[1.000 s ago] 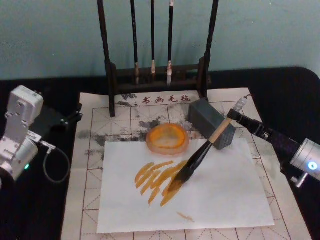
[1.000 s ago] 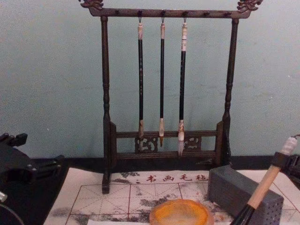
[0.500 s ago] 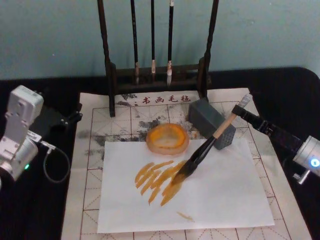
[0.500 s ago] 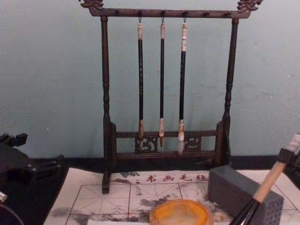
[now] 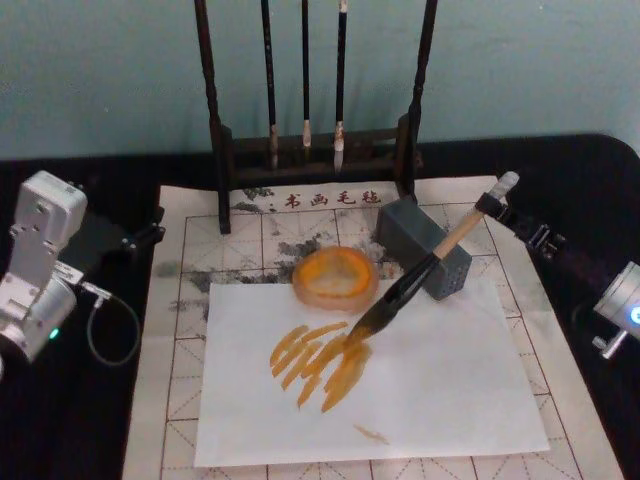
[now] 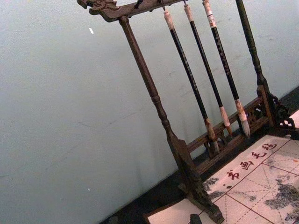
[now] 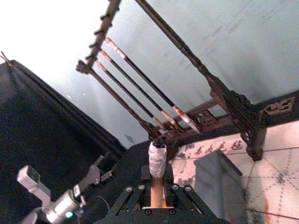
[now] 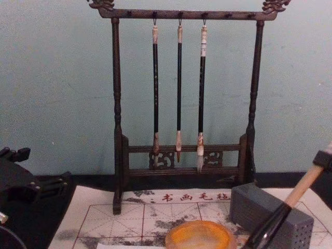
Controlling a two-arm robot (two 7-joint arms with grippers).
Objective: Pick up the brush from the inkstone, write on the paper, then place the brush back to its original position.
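Quick update from my remote session: over the last second the right gripper (image 5: 489,205) pulled back and away from me, toward the far right corner of the paper (image 5: 190,270), and it dragged the brush (image 5: 425,270) with it. The bristles had been sitting low in the fan of orange strokes (image 5: 320,360) on the plain white sheet (image 5: 450,390). They slid up along those strokes and ended at the top of them, just beside the near rim of the inkstone (image 5: 305,272). I couldn't tell whether the tip was touching the sheet or had just lifted off.

The claw was clamped on the handle right below the whitish end cap (the right wrist view showed the wood pinched between both fingers (image 7: 175,189)). The brush stayed tilted, bristles down toward the inkstone, with the handle crossing over the grey block (image 5: 400,228).

My read was that the writing part was basically done and the arm was heading into the return step. The brush wasn't back on the inkstone yet, so the last bit was a short carry and a gentle set-down without nudging the dish.

The left gripper (image 5: 145,235) sat parked off the left edge of the paper, doing nothing
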